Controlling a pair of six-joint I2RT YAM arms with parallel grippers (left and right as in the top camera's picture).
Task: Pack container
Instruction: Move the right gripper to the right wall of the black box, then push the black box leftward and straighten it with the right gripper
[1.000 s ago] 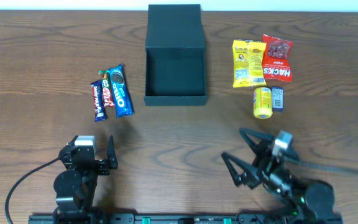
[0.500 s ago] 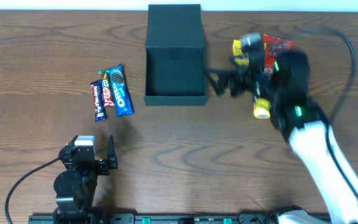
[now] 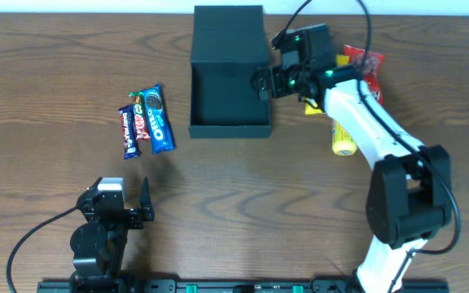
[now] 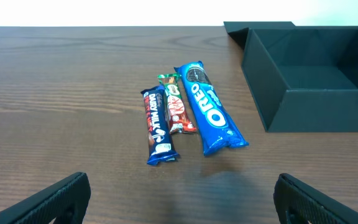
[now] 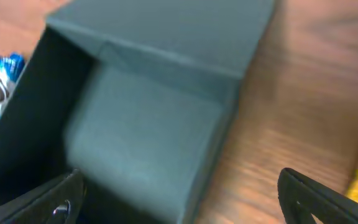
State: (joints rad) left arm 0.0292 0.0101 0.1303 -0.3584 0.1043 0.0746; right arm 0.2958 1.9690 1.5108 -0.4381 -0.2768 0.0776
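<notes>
Three wrapped bars lie side by side on the table (image 3: 234, 179), at 9 o'clock from the container (image 3: 229, 94): one Oreo bar (image 4: 209, 116), one KitKat bar (image 4: 178, 112) and one Dairy Milk bar (image 4: 158, 124). The KitKat bar lies between the other two and touches both.

One container sits at 12 o'clock on the table. It is open and nothing is in it, and its flap lid (image 3: 228, 32) lies flat on the far side.

At 3 o'clock from it I count three snacks: one red packet (image 3: 368, 65), one yellow tube (image 3: 343, 140) and one yellow packet (image 3: 309, 106). The right arm (image 3: 373, 130) crosses them, so only a sliver of the yellow packet shows, and part of the red one is covered.

Two grippers are in view. The right gripper (image 3: 269, 80) hangs at the container's 3 o'clock wall with its jaws spread wide and nothing between them. Its wrist view is blurred, and the frame cuts off both fingers (image 5: 61, 199). A yellow strip at that view's right edge is too cut off to name.

The left gripper (image 3: 124, 195) sits at 7 o'clock, well apart from the bars. It is also spread wide and holds nothing.
</notes>
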